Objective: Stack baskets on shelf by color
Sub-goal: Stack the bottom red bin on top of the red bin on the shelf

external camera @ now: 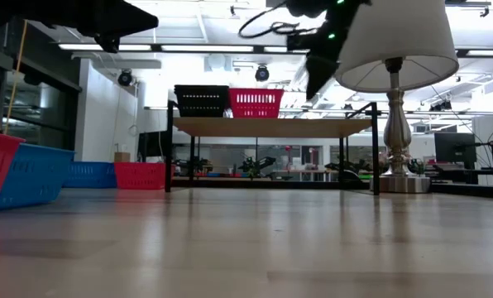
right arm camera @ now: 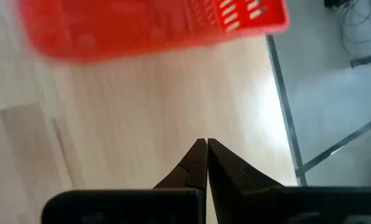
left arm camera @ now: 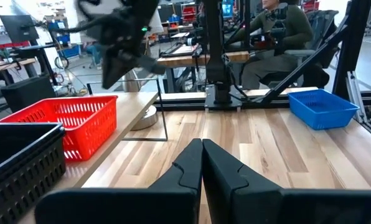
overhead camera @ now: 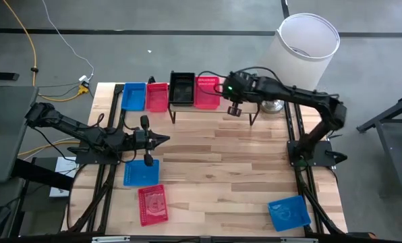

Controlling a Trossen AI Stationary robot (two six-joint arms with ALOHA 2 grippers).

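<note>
My left hand [overhead camera: 166, 140] waits closed and empty over the bench [overhead camera: 221, 169] at nine o'clock. A blue basket [overhead camera: 141, 172] and a red one [overhead camera: 152, 204] lie near seven, two more [overhead camera: 134, 96] at eleven beside the shelf [overhead camera: 248, 108]. On it sit only a black basket [overhead camera: 182, 88] and a red basket [overhead camera: 208, 92]. My right hand [overhead camera: 233, 110], pinched closed and empty, hovers over the shelf near one. Another blue [overhead camera: 289, 213] lies at five. I judge most stacking remains.

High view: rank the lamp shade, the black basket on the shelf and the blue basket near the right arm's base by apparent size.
1. Lamp shade, though nearest the camera.
2. Blue basket.
3. Black basket, close to the blue; unsure.
</note>
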